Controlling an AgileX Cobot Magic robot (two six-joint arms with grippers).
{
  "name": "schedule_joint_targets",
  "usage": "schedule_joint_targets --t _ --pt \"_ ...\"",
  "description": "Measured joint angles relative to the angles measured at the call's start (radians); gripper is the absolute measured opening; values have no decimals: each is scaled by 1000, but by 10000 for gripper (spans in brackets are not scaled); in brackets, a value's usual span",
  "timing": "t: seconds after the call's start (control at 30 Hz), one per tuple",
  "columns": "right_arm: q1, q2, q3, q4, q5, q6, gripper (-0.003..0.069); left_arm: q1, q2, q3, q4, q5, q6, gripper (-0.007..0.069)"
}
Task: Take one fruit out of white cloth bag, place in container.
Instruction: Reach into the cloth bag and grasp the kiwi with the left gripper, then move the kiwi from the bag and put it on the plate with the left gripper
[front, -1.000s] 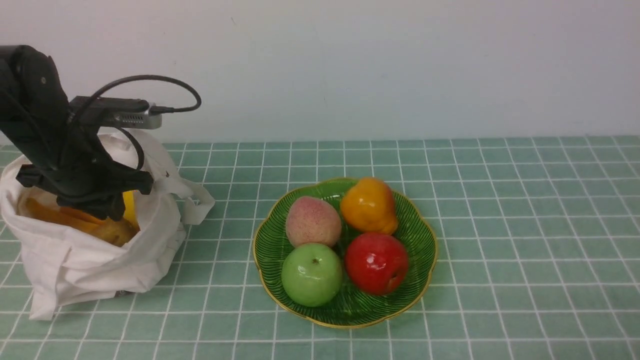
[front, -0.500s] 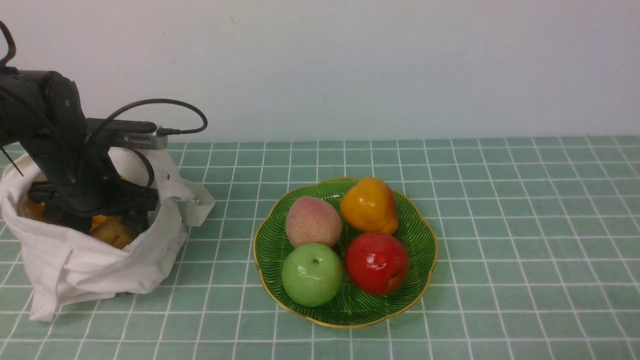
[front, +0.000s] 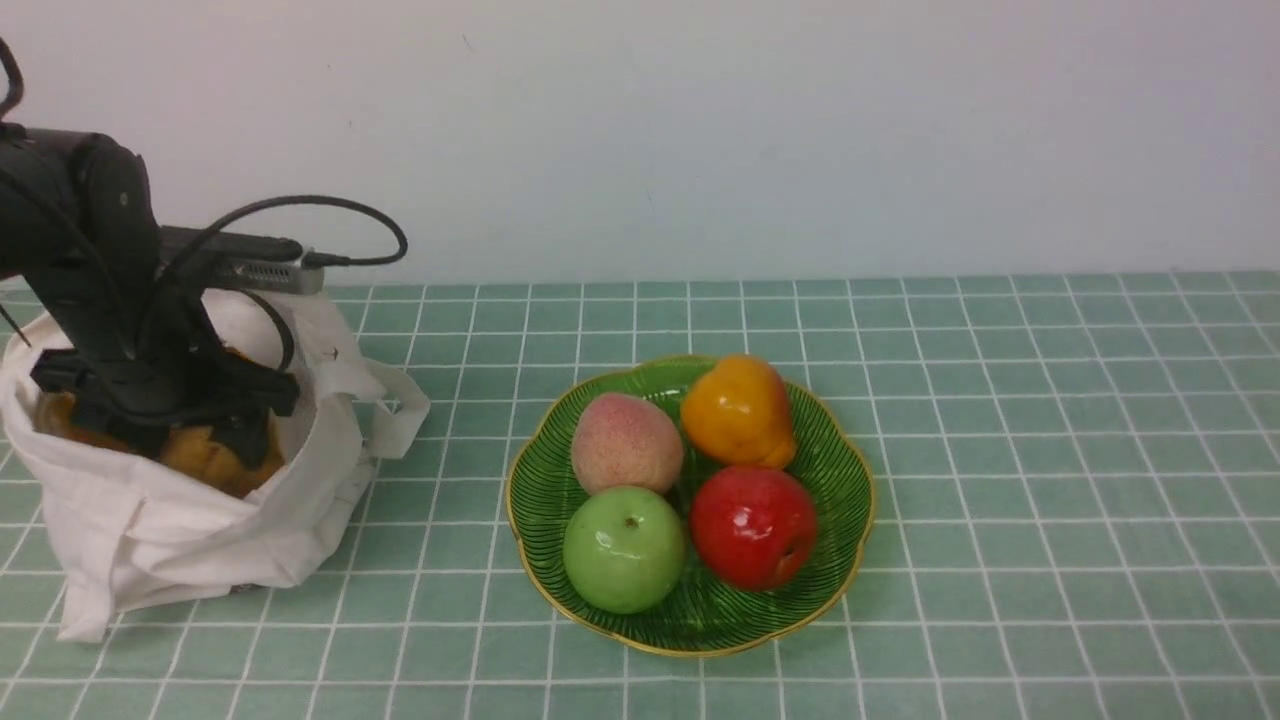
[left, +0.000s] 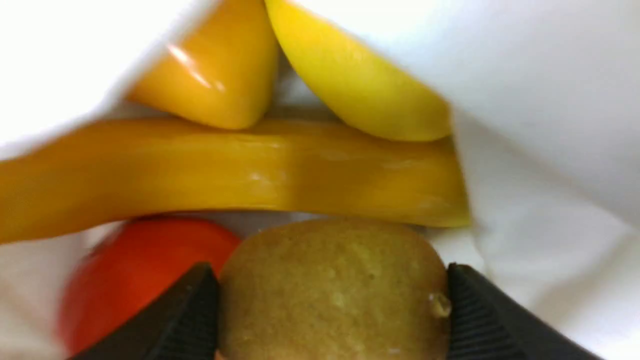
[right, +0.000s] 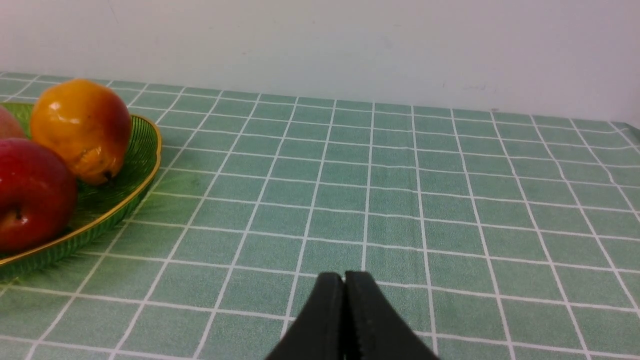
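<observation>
The white cloth bag (front: 180, 540) stands at the table's left, its mouth open. My left gripper (front: 200, 440) reaches down into it. In the left wrist view the left gripper (left: 330, 272) has both ribbed fingers pressed against the sides of the brownish-olive fruit (left: 332, 295), shut on it inside the bag (left: 550, 150). From the front the fruit (front: 205, 458) shows only partly under the black fingers. The container, a green plate (front: 700, 615) with a gold rim, lies at the table's middle. My right gripper (right: 344, 280) is shut and empty, low over the tablecloth to the right of the plate (right: 135, 190).
The bag also holds a banana (left: 225, 170), a yellow fruit (left: 350, 85), an orange fruit (left: 215, 70) and a red one (left: 135, 270). On the plate sit a peach (front: 626, 441), an orange pear (front: 738, 410), a green apple (front: 624, 548) and a red apple (front: 752, 525).
My left gripper dropped deeper into the bag, opened wide, then closed on the brownish fruit and has lifted slightly. The plate and its fruits have not moved.
</observation>
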Motion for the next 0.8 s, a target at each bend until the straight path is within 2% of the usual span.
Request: schedule_joint_targets --t 0.2,0.37,0.6,0.8 --pt "0 0 0 0 0 0 -15 0 -132 0 -16 10 0 503" --pt "0 0 0 0 0 0 -15 -37 -248 0 -136 27 39 503" --pt "0 0 0 0 0 0 -15 -264 -323 0 -347 -28 128 503" --pt "0 0 0 0 0 0 -15 -418 -229 0 -389 -140 136 503"
